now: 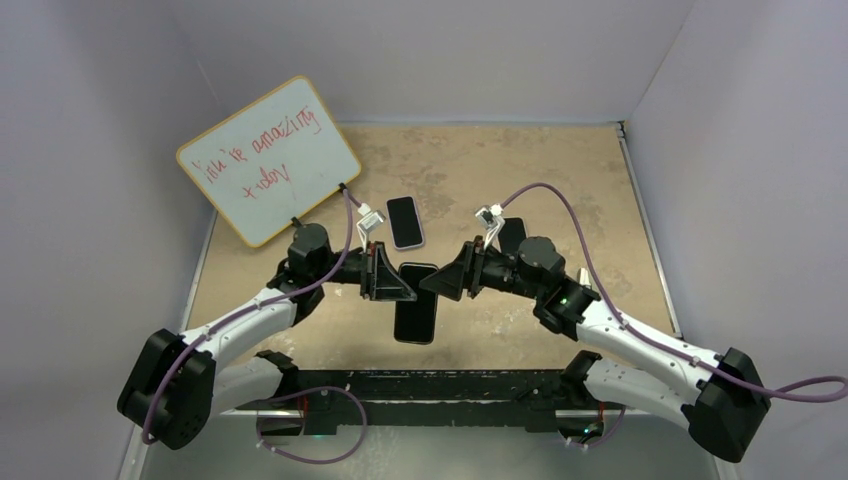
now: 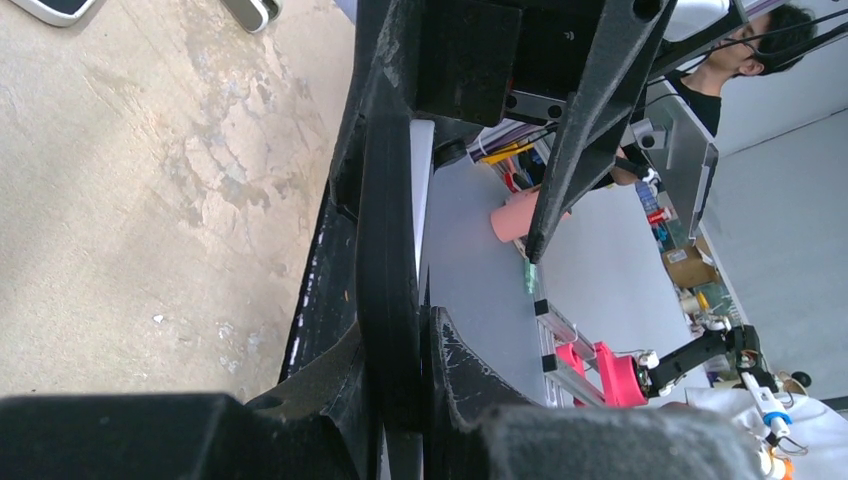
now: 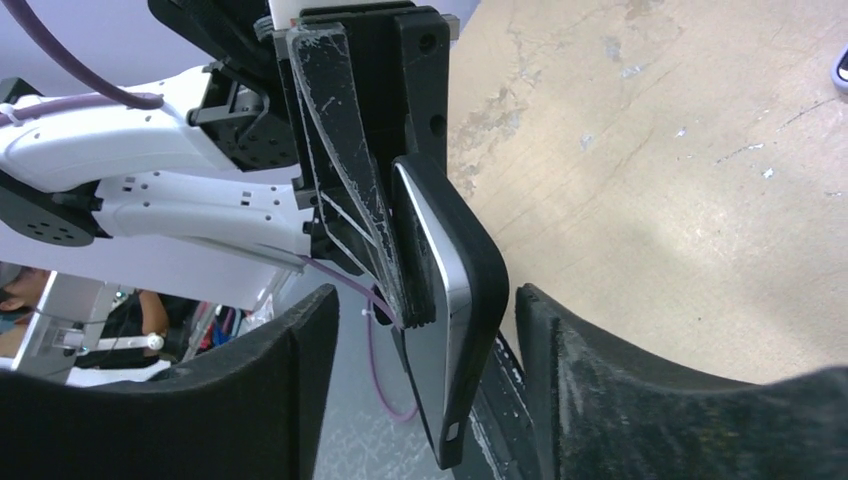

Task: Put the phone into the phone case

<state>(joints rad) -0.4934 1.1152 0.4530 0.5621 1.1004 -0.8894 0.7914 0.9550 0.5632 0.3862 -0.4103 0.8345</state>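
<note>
A black phone case (image 3: 484,275) is held roughly flat above the table with a silver-edged phone (image 3: 436,300) lying against its inner side. My left gripper (image 1: 395,285) is shut on the pair from the left, its scratched fingers (image 3: 345,190) pressed on the screen side. In the left wrist view the case (image 2: 388,270) shows edge-on between the left gripper's (image 2: 395,350) jaws. My right gripper (image 3: 425,295) is open, one finger on each side of the case's lower end, and neither touches it. From above, case and phone (image 1: 415,310) hang between both grippers, the right gripper (image 1: 445,283) coming in from the right.
A second dark phone (image 1: 405,222) lies flat on the tan tabletop (image 1: 560,180) behind the grippers. Another black flat object (image 1: 513,232) is partly hidden behind the right arm. A whiteboard with red writing (image 1: 268,160) leans at the back left. Grey walls close in both sides.
</note>
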